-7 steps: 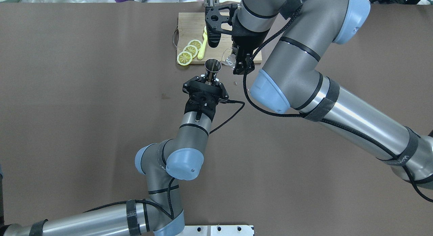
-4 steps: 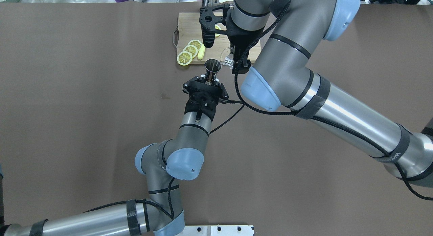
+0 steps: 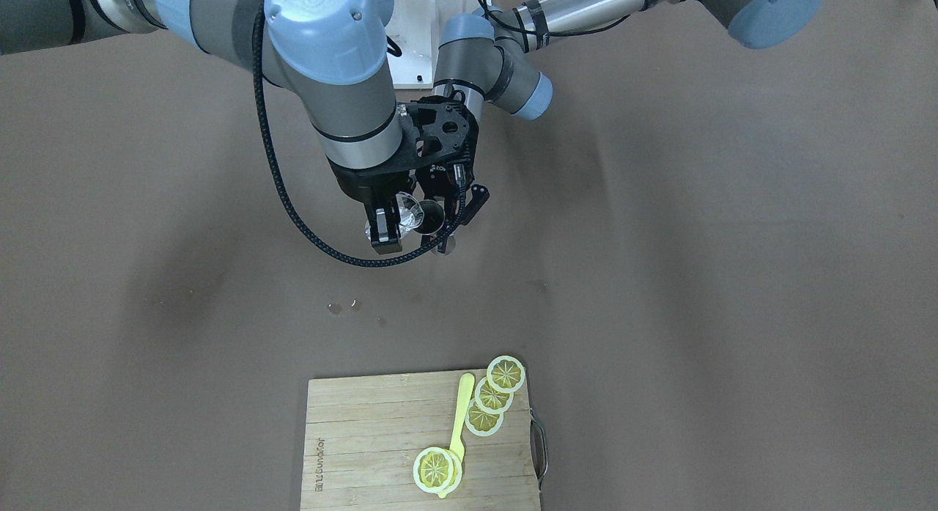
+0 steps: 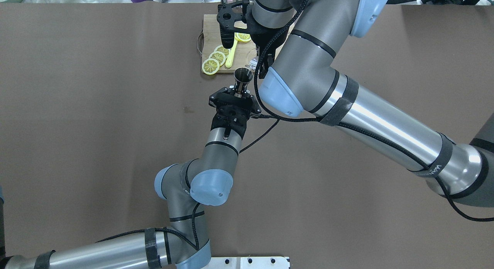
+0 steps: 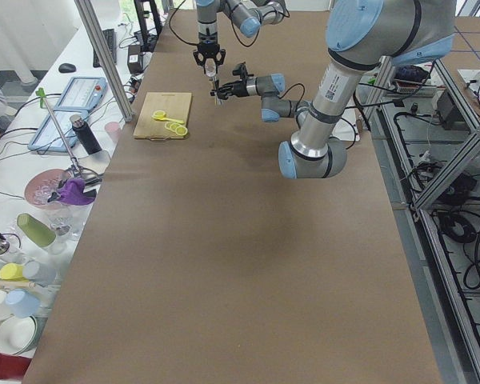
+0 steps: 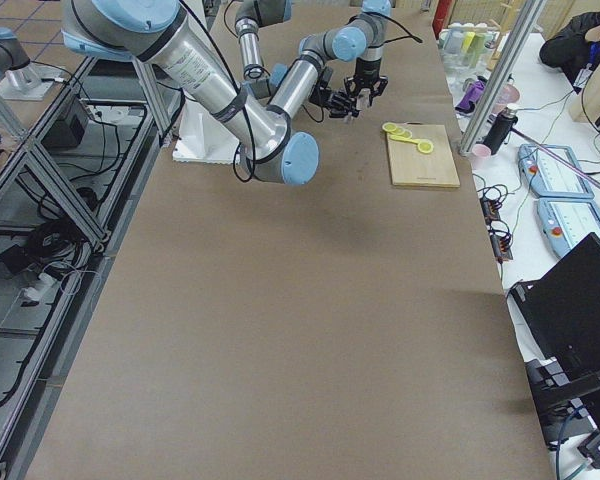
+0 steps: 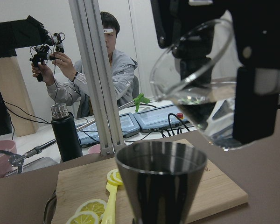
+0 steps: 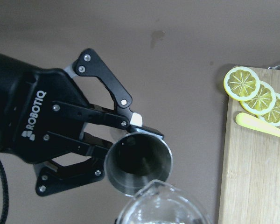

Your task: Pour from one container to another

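A steel measuring cup (image 4: 243, 74) is held upright above the table, with my left gripper (image 4: 239, 92) shut on its narrow waist. The same cup (image 8: 137, 163) shows open-mouthed in the right wrist view, the left gripper's fingers (image 8: 130, 119) clamping it from both sides. My right gripper (image 3: 394, 222) is shut on a clear glass pitcher (image 3: 410, 215). The pitcher (image 7: 200, 79) is tilted, its spout just above and beside the cup's rim (image 7: 161, 161). What is inside the pitcher I cannot make out.
A wooden cutting board (image 4: 211, 31) lies just beyond the cup, carrying lemon slices (image 4: 216, 57) and a yellow spoon (image 4: 230, 58). A few small specks (image 3: 344, 306) sit on the brown table cover between the grippers and the board. A person sits behind the far table edge.
The right arm has swung leftward, bringing the glass pitcher closer over the steel cup. The left arm and the cup have stayed in place.
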Available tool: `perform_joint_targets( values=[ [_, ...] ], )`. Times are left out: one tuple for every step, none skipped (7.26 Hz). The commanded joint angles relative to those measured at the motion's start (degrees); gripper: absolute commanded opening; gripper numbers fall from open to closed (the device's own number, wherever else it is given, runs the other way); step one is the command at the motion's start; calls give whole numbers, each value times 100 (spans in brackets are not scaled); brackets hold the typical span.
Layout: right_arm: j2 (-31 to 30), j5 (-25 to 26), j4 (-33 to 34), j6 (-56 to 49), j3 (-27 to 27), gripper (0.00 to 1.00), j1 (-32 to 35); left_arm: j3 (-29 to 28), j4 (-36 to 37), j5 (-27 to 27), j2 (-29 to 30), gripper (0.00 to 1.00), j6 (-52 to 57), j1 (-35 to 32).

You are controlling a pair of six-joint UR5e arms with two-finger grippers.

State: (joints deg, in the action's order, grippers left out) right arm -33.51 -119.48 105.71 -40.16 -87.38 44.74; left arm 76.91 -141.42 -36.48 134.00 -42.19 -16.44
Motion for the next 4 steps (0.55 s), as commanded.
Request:
perform_joint_targets(
  values=[
    [142, 135, 81, -105, 212, 0, 0, -1, 1, 0, 3, 0, 0, 1],
    [212, 170, 282, -219, 204, 0, 0, -1, 1, 0, 3, 0, 0, 1],
    [239, 179, 388, -229, 178, 0, 0, -1, 1, 0, -6, 0, 0, 1],
    [257, 188, 459, -229, 151, 0, -9, -1, 1, 0, -6, 0, 0, 1]
  ],
)
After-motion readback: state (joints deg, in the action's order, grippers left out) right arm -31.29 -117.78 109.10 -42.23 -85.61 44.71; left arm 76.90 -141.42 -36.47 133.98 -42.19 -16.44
